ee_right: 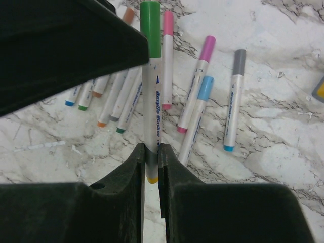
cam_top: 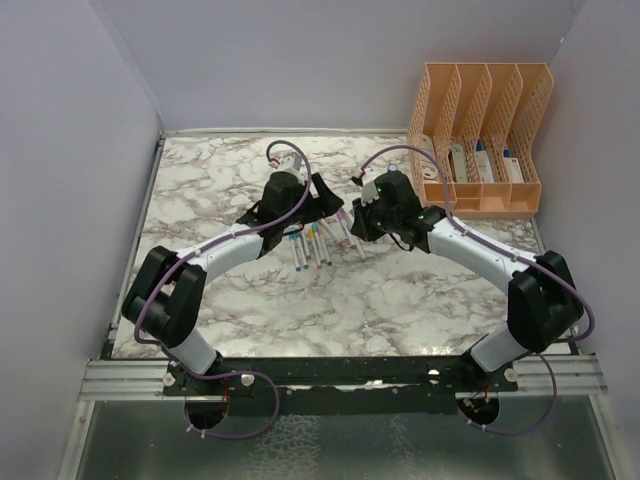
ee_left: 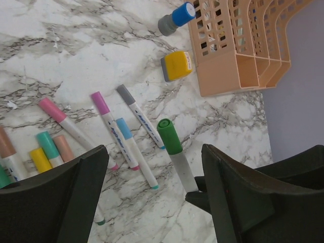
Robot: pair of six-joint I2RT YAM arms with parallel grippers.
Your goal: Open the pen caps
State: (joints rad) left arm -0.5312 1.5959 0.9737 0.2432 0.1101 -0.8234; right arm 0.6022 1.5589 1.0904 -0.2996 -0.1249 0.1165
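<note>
The green cap [ee_left: 168, 135] sits fully on its pen [ee_right: 150, 101], which is raised off the table with the capped end pointing toward the left gripper. The right gripper [ee_right: 151, 151] holds this pen low on the barrel, near the tail end, with its jaws closed narrow on it. The cap and most of the barrel project free. The left gripper [ee_left: 154, 152] has its jaws wide, one finger on either side of the capped end, and appears clear of both cap and barrel. The step in hand is judged to be the left gripper's grasp of the cap.

To do it well:
- The left fingers should close on the coloured cap only. A grip on the white barrel would work against the right gripper.
- The cap should sit centred between the pads before they close.
- The pull should run straight along the pen's axis, away from the right gripper. A sideways pull may lever the pen out of the short hold at its tail.

The other pens [cam_top: 320, 240] lie capped in a loose row on the marble table [cam_top: 300, 310], mid-table beneath both grippers. The peach file dividers [cam_top: 480, 130] stand at the far right. A blue-topped bottle [ee_left: 177, 17] and a stubby yellow one [ee_left: 177, 65] stand close beside them.
</note>
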